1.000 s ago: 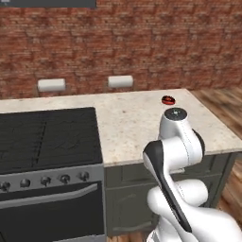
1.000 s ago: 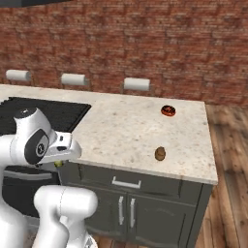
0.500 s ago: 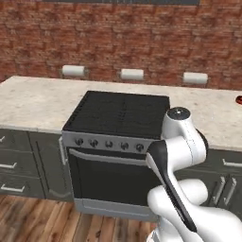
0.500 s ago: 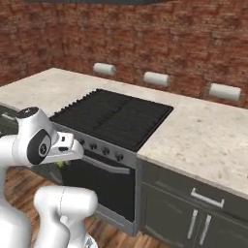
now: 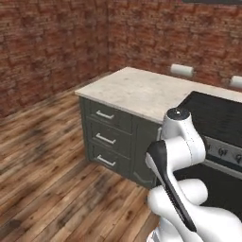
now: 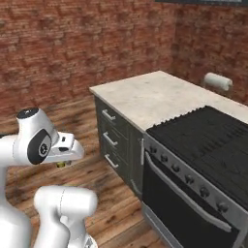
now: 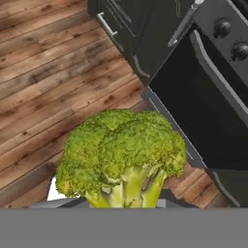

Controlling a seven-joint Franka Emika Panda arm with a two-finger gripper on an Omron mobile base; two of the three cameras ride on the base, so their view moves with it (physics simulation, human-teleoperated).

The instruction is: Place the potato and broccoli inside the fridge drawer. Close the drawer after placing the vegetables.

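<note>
The broccoli (image 7: 121, 160) looms large in the hand view, a bumpy green head on a pale yellow-green stalk, and it hides the fingertips. In the right base view my gripper (image 6: 61, 162) hangs below the white wrist at the left, shut on the broccoli (image 6: 60, 165), of which a small yellow-green bit pokes out underneath. It is held in the air over the wooden floor, well away from the counter. The fridge drawer and the potato are out of view.
A black stove (image 6: 198, 145) with its oven door (image 7: 203, 97) stands to the right. Beside it runs a pale stone counter (image 5: 137, 87) over dark cabinet drawers (image 5: 106, 137). Open wooden floor (image 5: 47, 156) spreads left toward brick walls. A paper towel roll (image 6: 216, 81) hangs on the wall.
The whole picture has swung: the base has turned left, so the stove slid to the right and the counter's end, floor and room corner came in. The broccoli stays in the gripper.
</note>
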